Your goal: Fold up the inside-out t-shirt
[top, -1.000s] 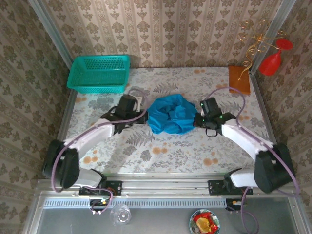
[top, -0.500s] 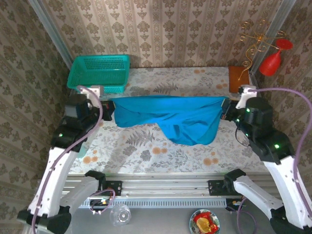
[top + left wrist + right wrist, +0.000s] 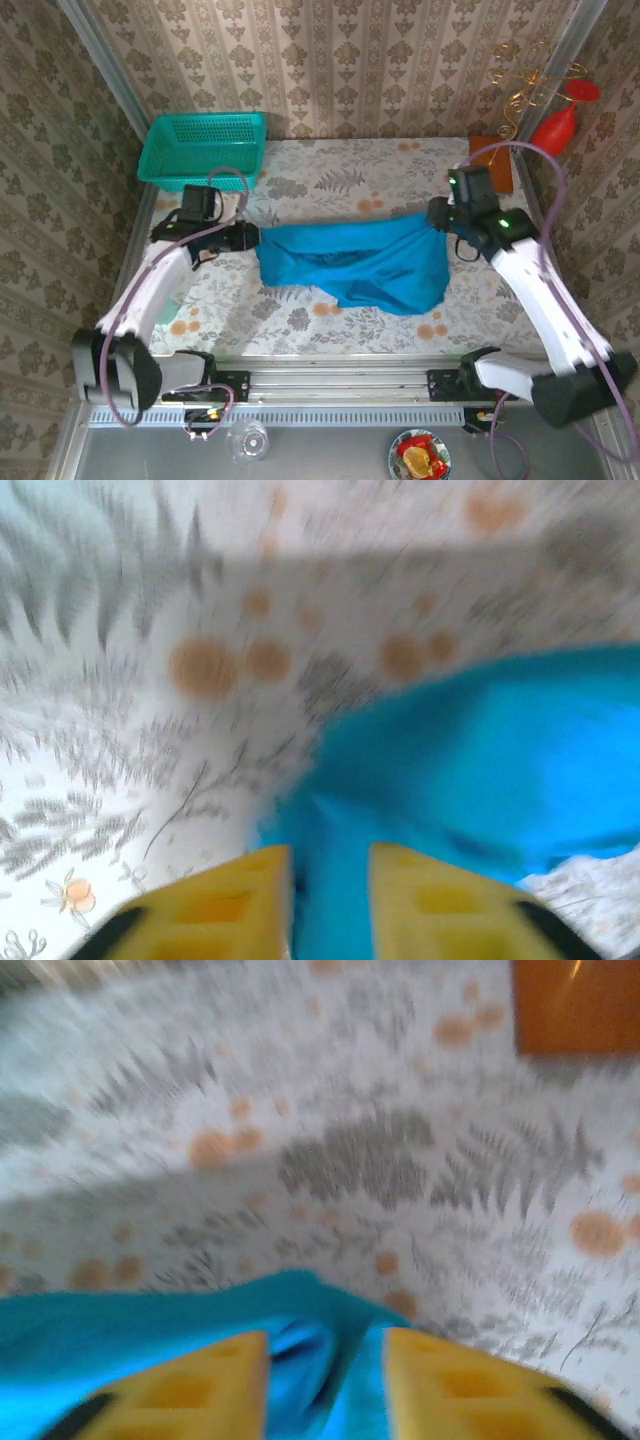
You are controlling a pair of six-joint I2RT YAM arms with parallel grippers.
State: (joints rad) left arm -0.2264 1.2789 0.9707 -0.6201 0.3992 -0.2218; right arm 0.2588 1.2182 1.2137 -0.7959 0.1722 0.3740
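Lying stretched across the bench middle, inside-out t-shirt, bulk bunched toward the near edge, left gripper at its left end, right gripper at its right end, both claws apart (cloth between the fingers), wrist views blurred

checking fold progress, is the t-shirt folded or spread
Spread, not folded: the t-shirt stretches rumpled between the left claw and the right claw.

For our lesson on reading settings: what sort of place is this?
Probably a mock home room for robot trials: patterned wallpaper, floral tablecloth, left arm and right arm on a metal rail.
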